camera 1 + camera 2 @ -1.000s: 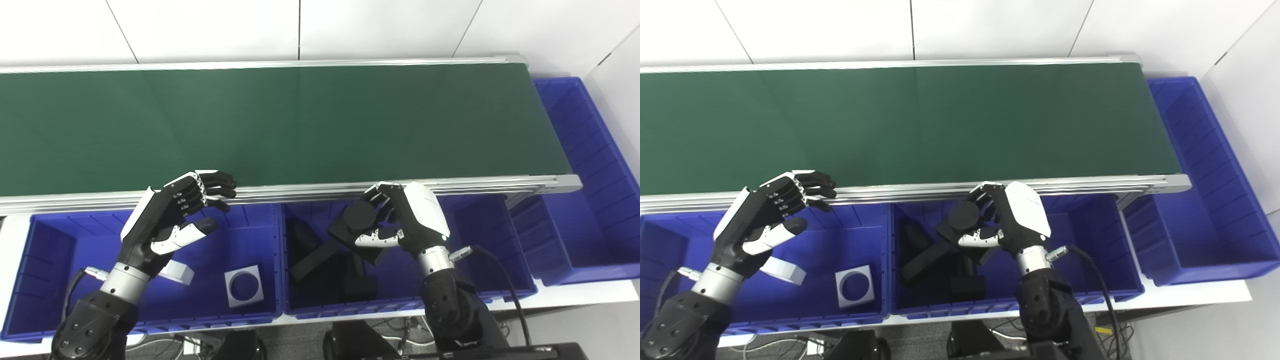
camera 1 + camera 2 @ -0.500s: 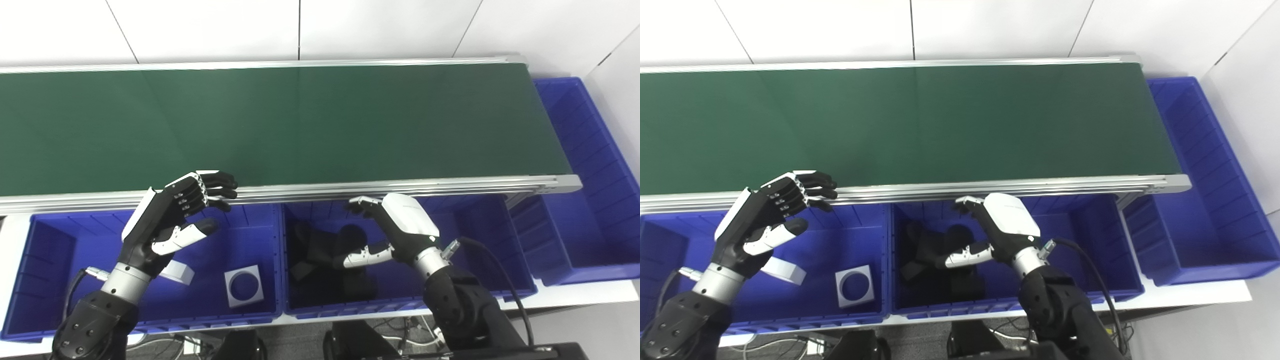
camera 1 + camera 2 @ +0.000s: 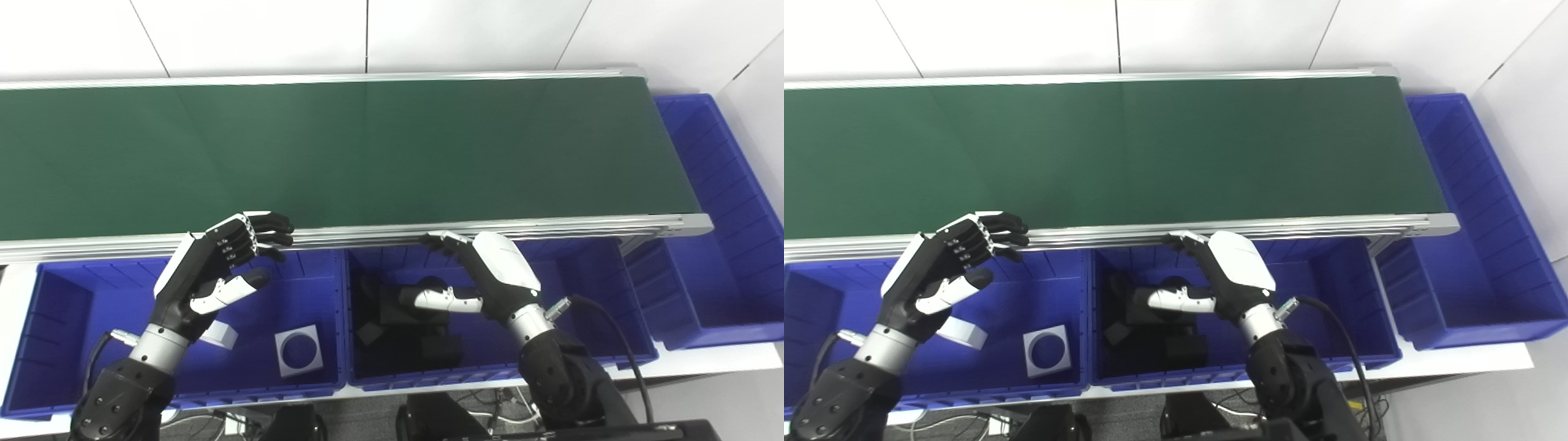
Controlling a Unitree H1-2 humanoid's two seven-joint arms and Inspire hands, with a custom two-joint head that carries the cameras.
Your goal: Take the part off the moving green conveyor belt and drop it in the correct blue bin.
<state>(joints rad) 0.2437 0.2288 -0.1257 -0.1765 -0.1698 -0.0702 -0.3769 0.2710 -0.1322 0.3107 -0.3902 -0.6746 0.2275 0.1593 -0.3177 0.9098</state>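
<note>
The green conveyor belt carries no part. My right hand is open and empty over the middle blue bin, fingers spread toward the belt's near rail. Below it lies a heap of black parts, one with a round top. My left hand is open and empty above the left blue bin, fingertips at the rail. That bin holds two white parts, a square one with a round hole and a block.
A third blue bin stands at the belt's right end. The aluminium rail runs along the belt's near edge above the bins. A white wall lies behind the belt. Cables hang below the table's front.
My right hand let go of the black part, which dropped onto the heap in the middle bin, and the hand opened and rose toward the rail. My left hand barely moved.
</note>
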